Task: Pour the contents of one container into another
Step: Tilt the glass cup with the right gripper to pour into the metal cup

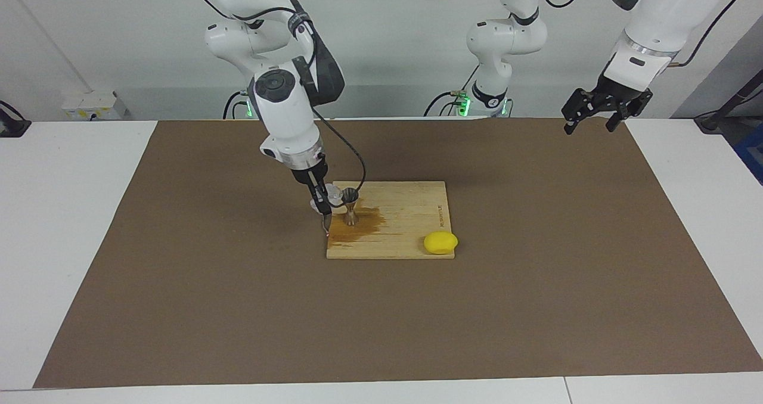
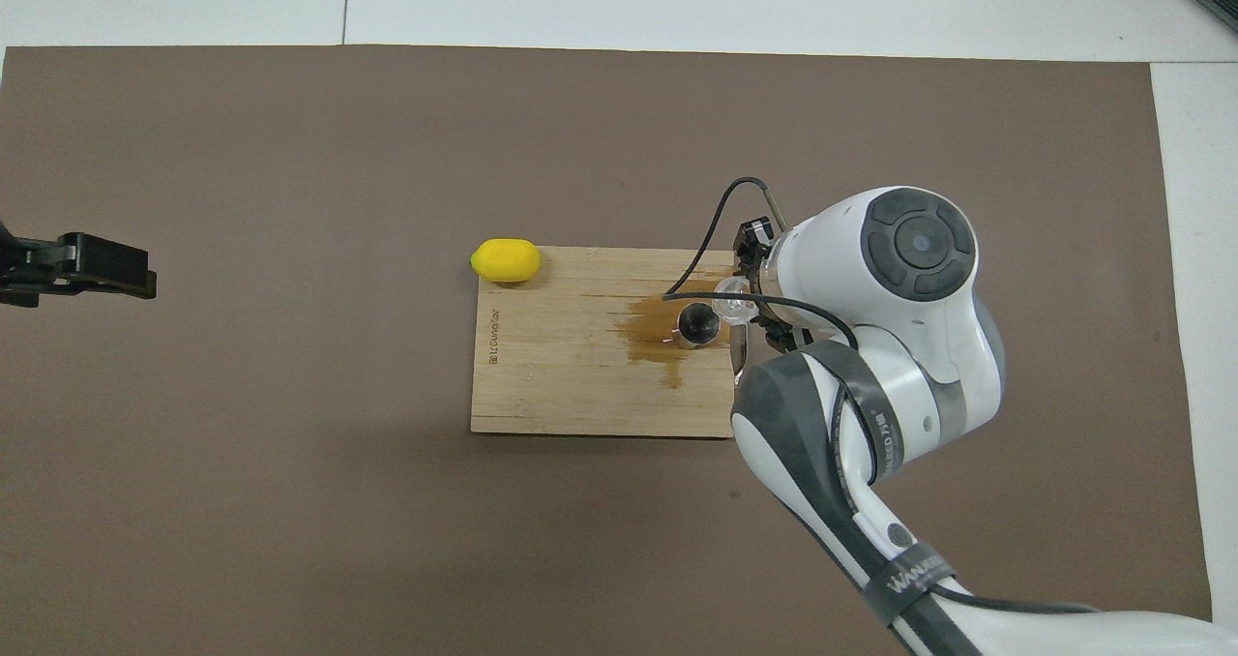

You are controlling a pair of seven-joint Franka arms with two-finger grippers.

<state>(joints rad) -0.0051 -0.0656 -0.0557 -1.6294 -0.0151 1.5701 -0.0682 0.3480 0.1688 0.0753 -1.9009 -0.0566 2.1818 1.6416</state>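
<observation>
From my seat I see the wall (image 1: 387,46) at the robots' end, pale and bare, with a white box (image 1: 94,103) low on it toward the right arm's end. Green lights (image 1: 465,101) glow at the arm bases. The tabletop (image 1: 71,213) is white, and a brown mat (image 1: 536,273) covers most of it.

The left hand (image 1: 601,107) waits in the air over the middle of the mat's edge at its own end, fingers spread and holding nothing.

The right hand (image 1: 322,200) points down over the board's edge at the right arm's end, closed on the cup (image 1: 332,196). The cup is tipped, its mouth just beside the jigger's rim.

The board (image 1: 405,237), of pale wood, lies mid-mat. The jigger (image 1: 350,206) stands upright on it, near the edge toward the right arm. A brown wet stain (image 1: 357,226) spreads on the wood around its foot. A metal handle (image 2: 739,351) shows at that edge.

The lemon (image 1: 440,242) rests at the board's corner farthest from the robots, toward the left arm's end.
</observation>
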